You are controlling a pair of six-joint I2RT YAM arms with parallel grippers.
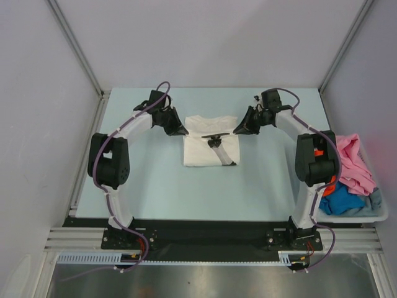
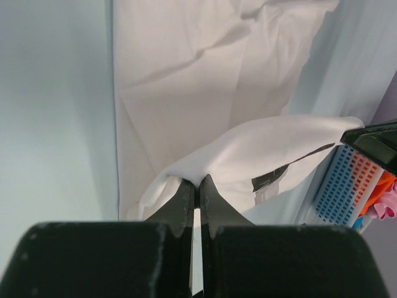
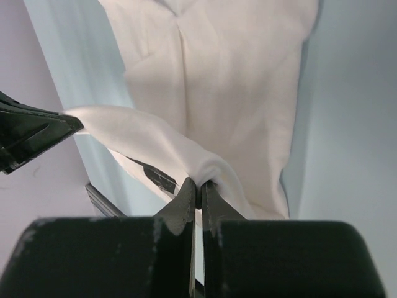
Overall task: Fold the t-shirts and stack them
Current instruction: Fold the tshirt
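A white t-shirt (image 1: 208, 152) lies part-folded in the middle of the table. My left gripper (image 1: 182, 131) is at its left edge and my right gripper (image 1: 238, 130) at its right edge. In the left wrist view the left gripper (image 2: 198, 182) is shut on a pinch of the white t-shirt (image 2: 205, 74). In the right wrist view the right gripper (image 3: 200, 185) is likewise shut on the white t-shirt (image 3: 236, 74). A band of cloth stretches between the two grippers, raised above the rest. A dark print shows under that band.
A pale plastic bin (image 1: 378, 214) stands at the table's right edge beside the right arm. It holds a pink shirt (image 1: 353, 162), an orange one (image 1: 331, 184), a bright blue one (image 1: 340, 200) and a grey-blue one (image 1: 373, 200). White walls enclose the table.
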